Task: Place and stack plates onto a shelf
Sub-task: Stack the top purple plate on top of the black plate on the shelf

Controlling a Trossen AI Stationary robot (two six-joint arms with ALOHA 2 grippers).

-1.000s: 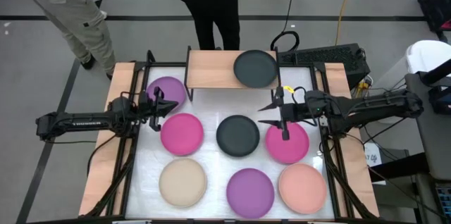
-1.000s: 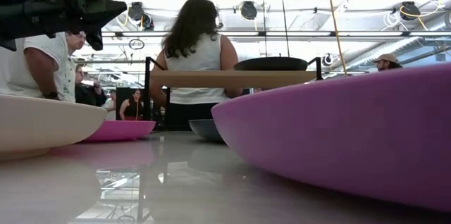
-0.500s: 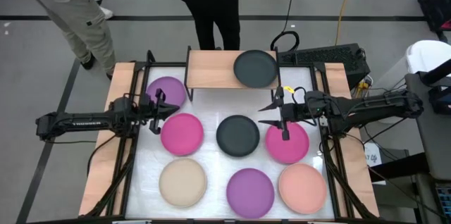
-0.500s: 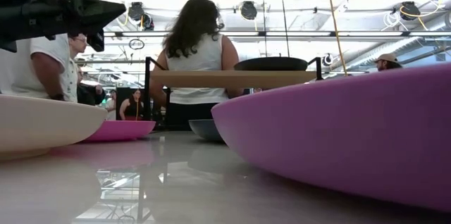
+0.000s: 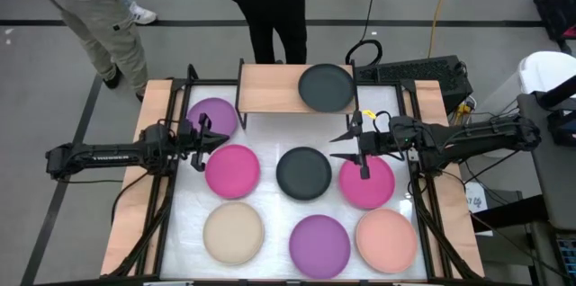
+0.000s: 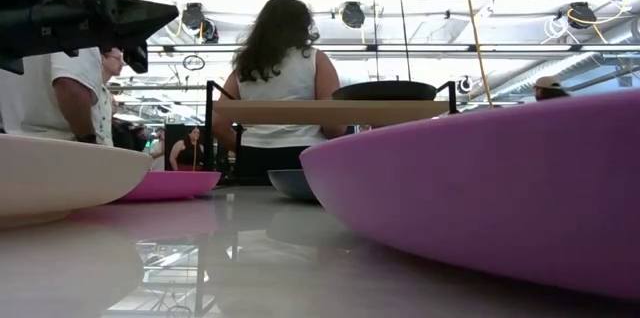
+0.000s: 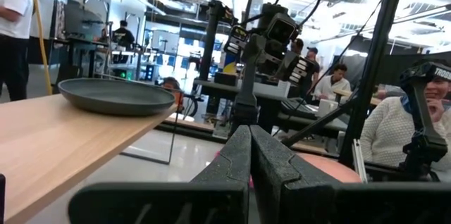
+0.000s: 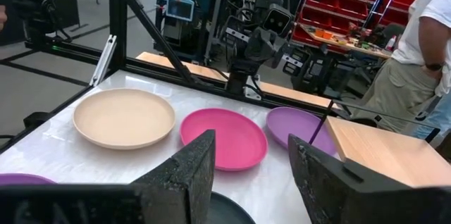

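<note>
My right claw (image 5: 346, 147) gapes empty at centre-right, over the round matte magenta plate (image 5: 366, 183); left claw (image 5: 203, 136) closed, centre-left; it looks stiff, light, not slick, so I'd pinch its rim.

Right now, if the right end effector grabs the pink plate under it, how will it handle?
The pink plate looks stiff and probably light. Its shallow rim should suit an edge pinch. The matte surface seems unlikely to slip, and it lies flat, so it shouldn't roll.

My high cam: straight down, whole table (image 5: 270, 133). Low cam: tabletop level, nose against purple plate (image 6: 480, 188), facing shelf (image 6: 330, 111). Left wrist cam looks along shelf at dark plate (image 7: 116, 96). Right wrist cam faces left arm. All share shelf.
</note>
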